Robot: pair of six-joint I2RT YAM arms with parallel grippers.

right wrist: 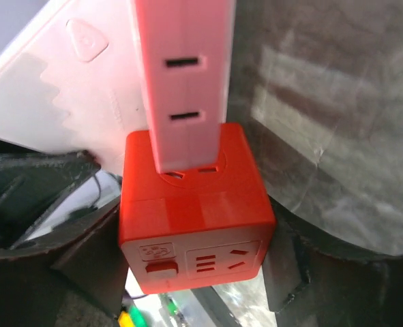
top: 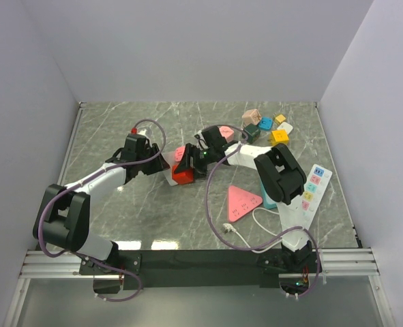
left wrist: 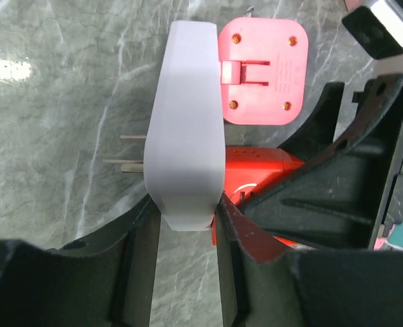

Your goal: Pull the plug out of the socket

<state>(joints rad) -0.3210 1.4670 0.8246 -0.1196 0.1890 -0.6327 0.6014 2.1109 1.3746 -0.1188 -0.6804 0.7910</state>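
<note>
we've got the left gripper [left wrist: 185, 212] clamped on the white plug [left wrist: 187, 122], bare prongs [left wrist: 129, 163] sticking out to its left over the tabletop [left wrist: 58, 102], red socket cube [right wrist: 191, 211] just right, right gripper [right wrist: 191, 235] pinching its sides, pink adapter [left wrist: 262, 68] beyond

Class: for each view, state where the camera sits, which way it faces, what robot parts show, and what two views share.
Top external: above and behind the bases, looking down on the grey marbled table; left arm and right arm visible.
Left wrist: on the left arm, facing the white plastic plug body; left end effector grips it.
Right wrist: on the right arm, facing the red cube-shaped plastic socket; right end effector flanks it.
Shared: both wrist views show that socket.
</note>
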